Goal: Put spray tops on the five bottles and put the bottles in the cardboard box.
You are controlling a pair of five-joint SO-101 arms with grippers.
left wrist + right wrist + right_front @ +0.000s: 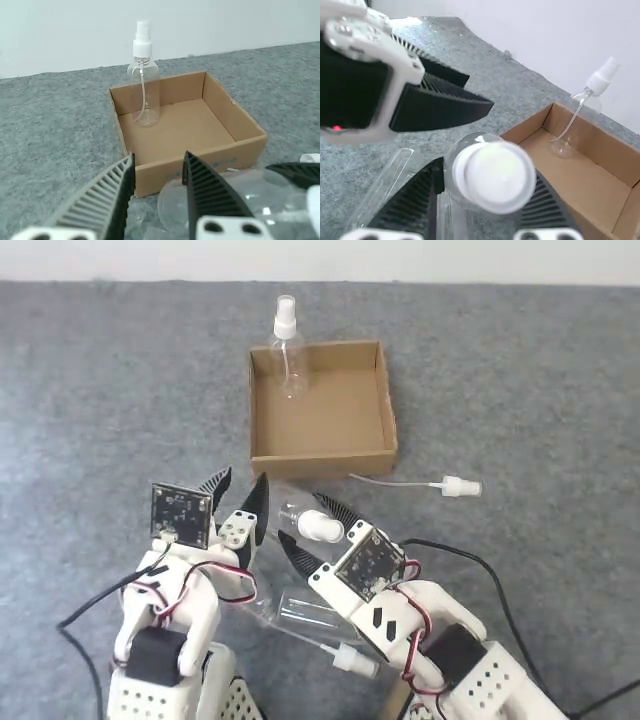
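We judge the boxing step is in hand. Our right gripper [305,522] is clamped on a smooth clear plastic bottle with a white spray top [322,528], and the left gripper [237,495] gapes empty at its nine o'clock. The next move calls for a lift toward twelve o'clock, over the rim of the stiff square brown cardboard box [385,405], beside the upright capped bottle [288,365] inside.

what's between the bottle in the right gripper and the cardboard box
Nothing visible. The bottle in the right gripper is just short of the cardboard box; the left gripper is off to one side, and the standing bottle takes only a far corner.
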